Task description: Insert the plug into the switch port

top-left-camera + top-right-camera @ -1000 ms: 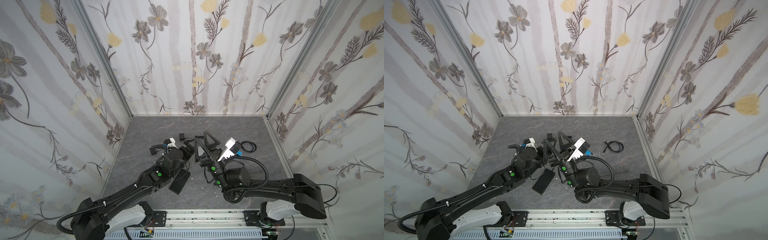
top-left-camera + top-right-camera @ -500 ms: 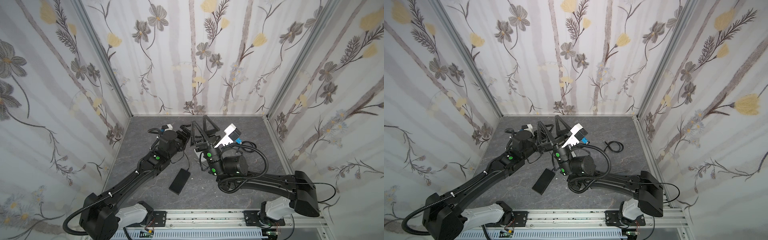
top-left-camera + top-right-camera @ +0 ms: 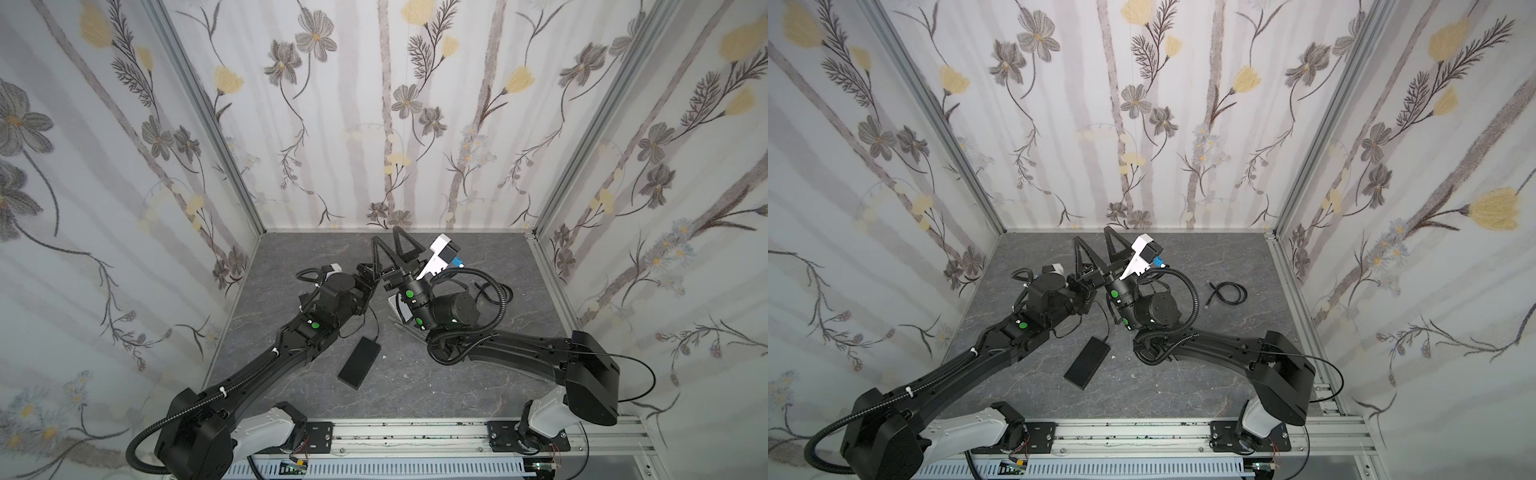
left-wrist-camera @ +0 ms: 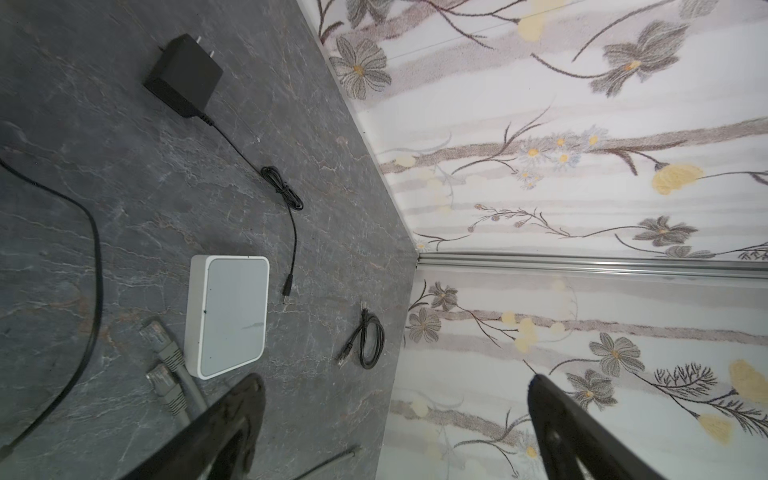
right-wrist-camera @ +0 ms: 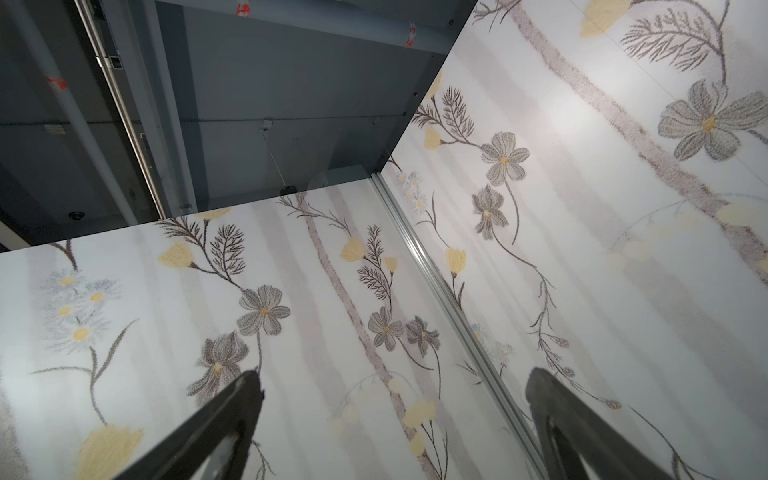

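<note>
Barely getting going: the small white square switch box (image 4: 226,316) is sitting on the dark grey stone-look table (image 4: 124,145), the grey cable's clear-tipped plugs (image 4: 160,359) lying just beside it, not inserted. Left gripper (image 4: 395,382) and right gripper (image 5: 395,376) are both hanging wide open, empty.

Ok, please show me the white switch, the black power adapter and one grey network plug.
white switch (image 4: 232,311): left wrist view, middle of its top face.
black power adapter (image 4: 183,81): left wrist view, middle of its body.
grey network plug (image 4: 171,355): left wrist view, on its boot.
</note>
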